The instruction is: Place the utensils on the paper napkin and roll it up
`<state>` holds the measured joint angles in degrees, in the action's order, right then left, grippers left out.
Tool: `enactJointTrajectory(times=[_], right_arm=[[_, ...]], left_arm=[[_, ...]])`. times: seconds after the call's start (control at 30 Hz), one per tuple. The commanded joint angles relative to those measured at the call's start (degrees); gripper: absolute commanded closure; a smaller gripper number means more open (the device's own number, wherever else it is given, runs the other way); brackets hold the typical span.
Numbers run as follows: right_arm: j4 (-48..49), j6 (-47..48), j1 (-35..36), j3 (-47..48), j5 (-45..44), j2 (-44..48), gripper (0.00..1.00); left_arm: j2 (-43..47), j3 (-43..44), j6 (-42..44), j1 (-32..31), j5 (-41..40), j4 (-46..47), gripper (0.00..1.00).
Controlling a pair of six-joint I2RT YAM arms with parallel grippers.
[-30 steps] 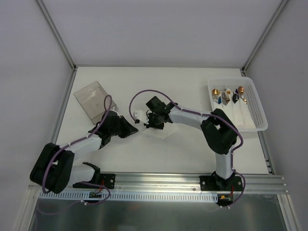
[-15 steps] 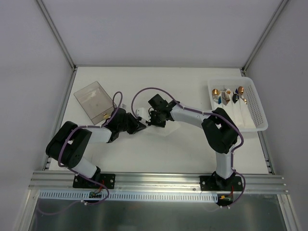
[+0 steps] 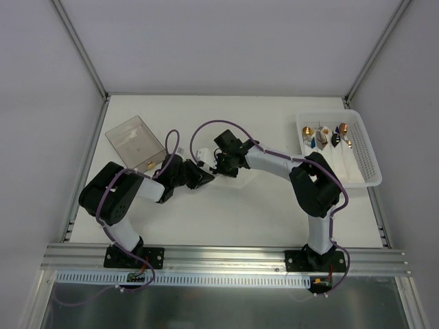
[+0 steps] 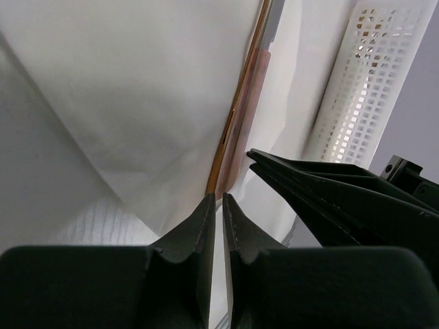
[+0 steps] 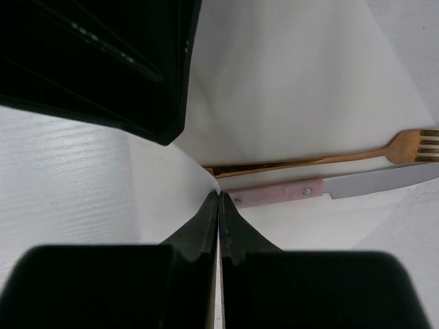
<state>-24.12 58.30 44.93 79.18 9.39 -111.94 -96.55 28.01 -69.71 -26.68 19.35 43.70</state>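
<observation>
The paper napkin [image 5: 322, 75] lies mid-table, with its near corner lifted and folded over. On it lie a copper fork [image 5: 322, 159] and a knife with a pink handle [image 5: 274, 194]. My right gripper [image 5: 218, 199] is shut on the napkin's folded edge, just beside the knife's handle end. My left gripper [image 4: 216, 201] is shut on a thin fold of the napkin [image 4: 137, 89], with the fork handle [image 4: 236, 116] just beyond its tips. In the top view the two grippers [image 3: 200, 176] [image 3: 218, 164] meet over the napkin [image 3: 230, 184] and hide most of it.
A clear plastic box [image 3: 134, 142] stands at the far left. A white perforated basket [image 3: 357, 154] holding more cutlery stands at the right, and it also shows in the left wrist view [image 4: 363, 89]. The right gripper's black body [image 4: 343, 199] is close beside my left fingers.
The left arm has folded at the elbow, and its gripper has slid right and away, up against the right gripper. The right gripper has shifted slightly towards the far side.
</observation>
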Motion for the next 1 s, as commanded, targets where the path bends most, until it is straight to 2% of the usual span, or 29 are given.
enactJointTrajectory(times=[0.0, 0.3, 0.43, 0.6, 0.97], right_arm=[[-0.5, 0.4, -0.4, 2.4, -0.5, 0.3, 1.0], [-0.8, 0.1, -0.5, 2.4, -0.9, 0.0, 1.0], [-0.8, 0.1, -0.6, 1.9, -0.9, 0.2, 1.0], [-0.8, 0.1, -0.9, 1.9, -1.0, 0.4, 1.0], [-0.9, -0.8, -1.8, 1.8, -1.6, 1.1, 1.0]], left_arm=[[-1.9, 0.2, -1.4, -1.2, 1.8, 7.1, 0.91], [-5.1, 0.4, -3.5, -2.1, 1.7, 11.3, 0.92], [-3.3, -4.7, -5.4, -2.2, -1.8, 17.7, 0.92], [0.6, -9.1, -4.7, -2.2, -5.7, 20.2, 0.91], [-1.2, -5.8, -2.8, -2.8, -1.6, 23.4, 0.91]])
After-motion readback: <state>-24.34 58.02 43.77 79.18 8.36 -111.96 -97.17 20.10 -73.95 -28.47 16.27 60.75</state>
